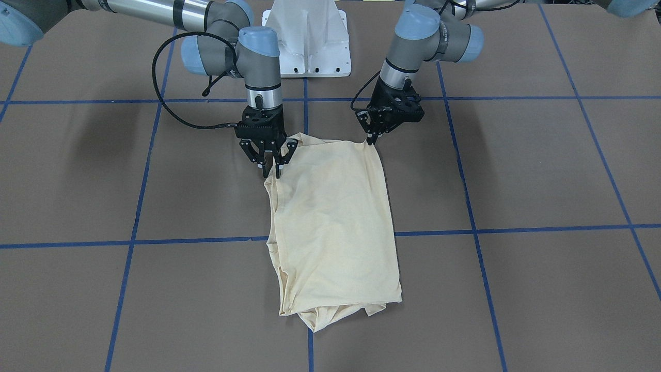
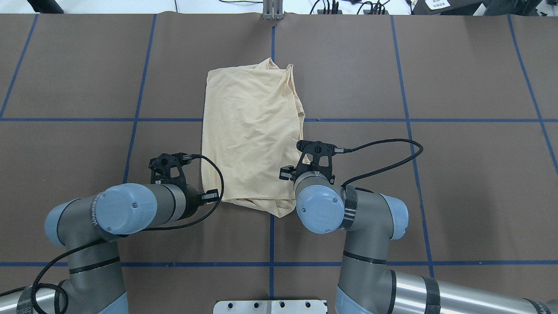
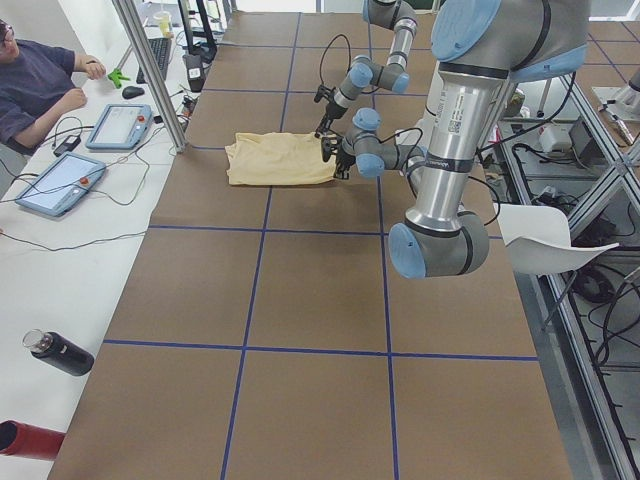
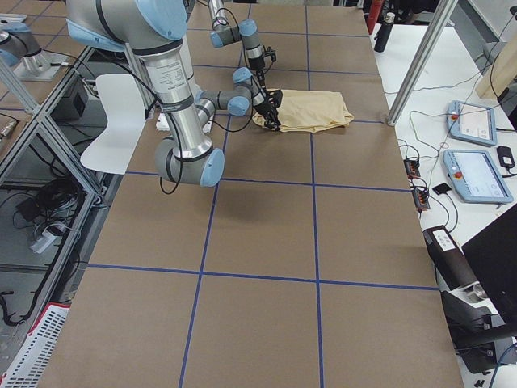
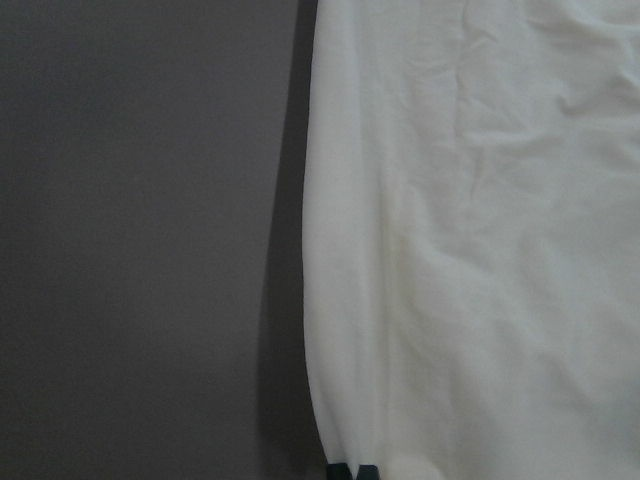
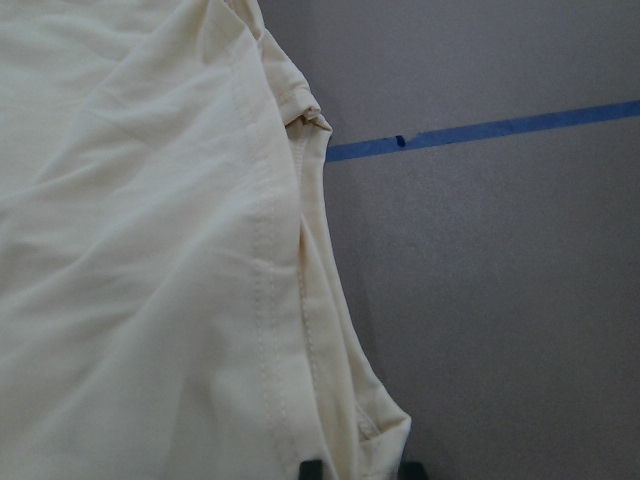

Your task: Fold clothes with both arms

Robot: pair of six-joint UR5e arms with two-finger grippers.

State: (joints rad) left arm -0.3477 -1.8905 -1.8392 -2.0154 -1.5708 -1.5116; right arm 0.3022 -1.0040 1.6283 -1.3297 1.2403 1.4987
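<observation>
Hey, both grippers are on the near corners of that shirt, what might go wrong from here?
The left gripper pinches only the very corner of the shirt, so it may slip out on lifting. The far end is bunched, so the next fold could come out crooked. The right gripper may catch only some layers.

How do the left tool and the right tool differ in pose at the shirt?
The left tool meets the shirt slanted, at its near corner; the right tool is slanted more, at the opposite near corner. The left tool's fingers look shut on cloth; the right tool's look spread. Both are black.
</observation>
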